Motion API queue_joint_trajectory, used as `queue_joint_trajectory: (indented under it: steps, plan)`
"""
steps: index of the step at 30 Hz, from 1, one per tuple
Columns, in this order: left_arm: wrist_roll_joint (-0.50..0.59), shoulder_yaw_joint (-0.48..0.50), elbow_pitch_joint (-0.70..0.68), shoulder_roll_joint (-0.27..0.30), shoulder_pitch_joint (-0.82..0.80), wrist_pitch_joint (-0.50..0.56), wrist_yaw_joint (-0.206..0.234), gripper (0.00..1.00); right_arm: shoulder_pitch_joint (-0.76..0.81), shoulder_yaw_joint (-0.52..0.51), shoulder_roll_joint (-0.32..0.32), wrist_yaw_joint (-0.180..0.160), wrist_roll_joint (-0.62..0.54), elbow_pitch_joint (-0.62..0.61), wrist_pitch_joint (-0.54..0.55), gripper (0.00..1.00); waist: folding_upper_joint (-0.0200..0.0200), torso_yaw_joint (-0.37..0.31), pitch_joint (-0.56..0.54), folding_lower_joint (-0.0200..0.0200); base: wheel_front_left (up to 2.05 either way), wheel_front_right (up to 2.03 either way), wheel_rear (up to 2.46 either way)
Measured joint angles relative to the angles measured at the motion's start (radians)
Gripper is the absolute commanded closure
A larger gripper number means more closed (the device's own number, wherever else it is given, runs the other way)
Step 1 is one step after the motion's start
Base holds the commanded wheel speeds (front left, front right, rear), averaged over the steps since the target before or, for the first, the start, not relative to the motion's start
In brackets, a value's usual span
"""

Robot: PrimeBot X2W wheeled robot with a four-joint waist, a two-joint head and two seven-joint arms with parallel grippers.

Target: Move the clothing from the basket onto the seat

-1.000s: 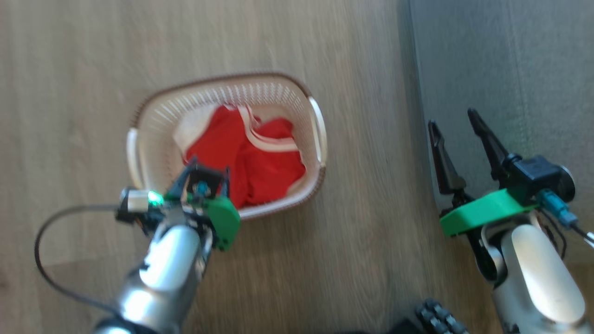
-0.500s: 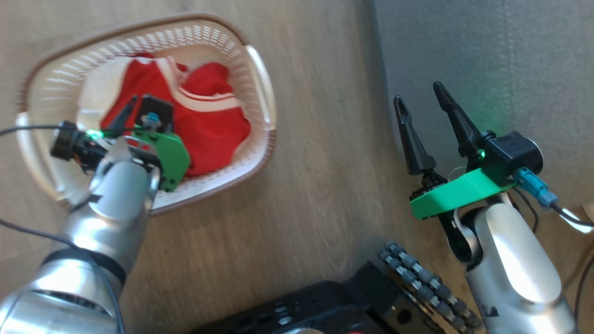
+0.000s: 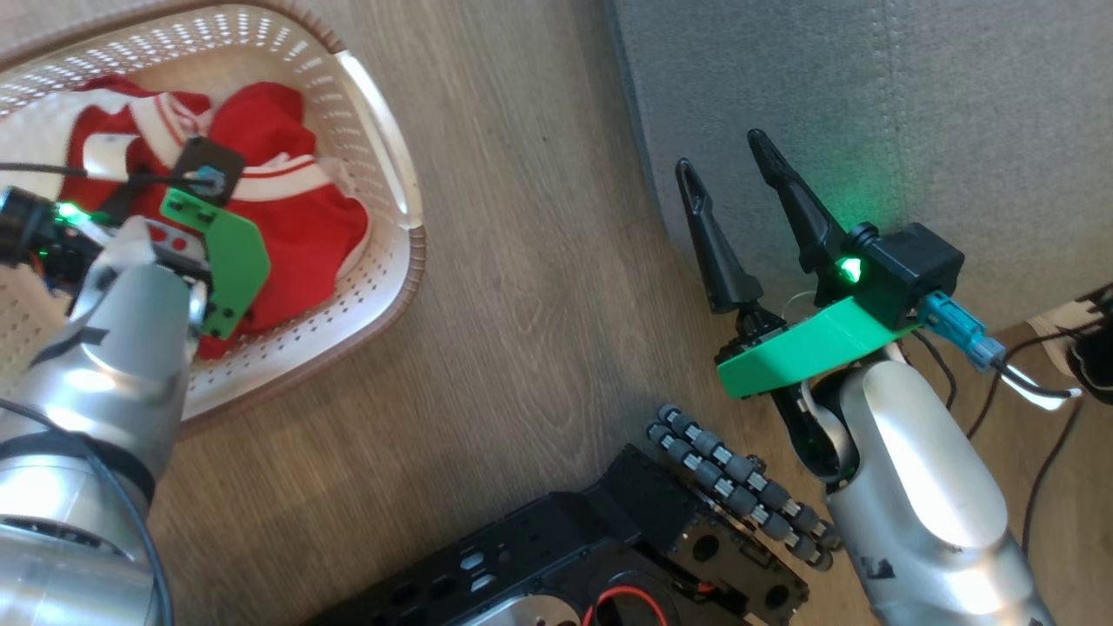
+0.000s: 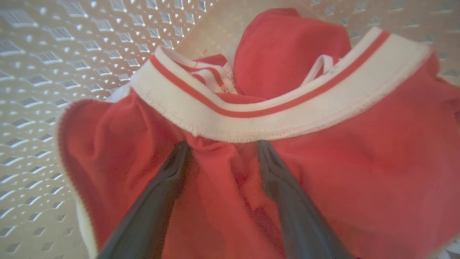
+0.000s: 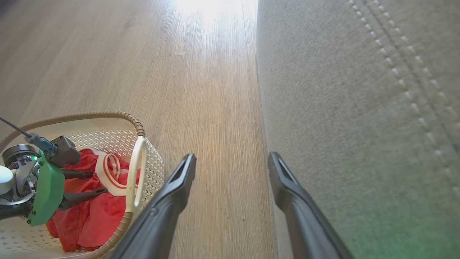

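Note:
The cream perforated basket [image 3: 409, 252] stands on the wooden floor at the upper left, with red clothing [image 3: 296, 226] bunched inside it. In the left wrist view my left gripper [image 4: 222, 144] is open, both fingertips pressed into the red clothing [image 4: 359, 162] just below a white red-striped trim [image 4: 251, 122]. The right wrist view shows that left gripper [image 5: 99, 182] reaching down inside the basket [image 5: 136, 126]. My right gripper [image 3: 722, 152] hangs open and empty at the edge of the grey seat [image 3: 869, 87], well to the right of the basket.
My black base with its roller wheel [image 3: 739, 487] sits at the bottom of the head view. Cables [image 3: 1043, 391] trail at the right. Bare wooden floor [image 3: 539, 261] separates the basket from the seat [image 5: 341, 108], which shows a double stitch line.
The head camera has swung, shifting the whole scene left. Relative to the basket, my left gripper has gone from the near rim down onto the clothing. The right gripper stays open.

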Motion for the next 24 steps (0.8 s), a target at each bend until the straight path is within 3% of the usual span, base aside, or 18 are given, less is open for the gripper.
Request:
queue_joint_trajectory:
  steps: [2,7,8,9,10,11,24]
  plan:
    - [0.002,-0.006,0.002,0.009,-0.008,0.03,0.022,0.0,0.0,0.003,0.003,0.0,0.005,0.0,0.0,0.0,0.0,-0.011,0.007,0.0,0.0,0.0,0.0]
    - [0.002,-0.016,0.002,0.012,-0.013,0.097,0.026,0.0,0.0,0.007,0.004,0.0,0.023,-0.002,0.0,0.0,0.0,-0.018,0.011,0.0,0.0,0.0,0.0]
    - [0.002,-0.016,0.002,0.012,-0.013,0.104,0.025,0.23,0.0,0.008,0.004,0.0,0.026,-0.002,0.0,0.0,0.0,-0.019,0.011,0.0,0.0,0.0,0.0]
    - [0.002,-0.016,0.002,0.012,-0.013,0.107,0.024,0.76,0.0,0.008,0.004,0.0,0.027,-0.002,0.0,0.0,0.0,-0.019,0.011,0.0,0.0,0.0,0.0]
    - [0.002,-0.016,0.002,0.013,-0.013,0.112,0.023,0.76,0.0,0.009,0.004,0.0,0.031,-0.002,0.0,0.0,0.0,-0.019,0.011,0.0,0.0,0.0,0.0]
    - [0.0,-0.016,0.002,0.014,-0.013,0.112,0.02,1.0,0.0,0.01,0.004,0.0,0.034,-0.002,0.0,0.0,0.0,-0.019,0.01,0.0,0.0,0.0,0.0]
    - [-0.06,-0.012,0.007,-0.028,0.042,0.012,0.017,1.0,0.003,-0.033,0.002,0.0,-0.004,0.017,0.0,0.0,0.0001,0.022,-0.085,0.0,0.0,0.0,0.0]
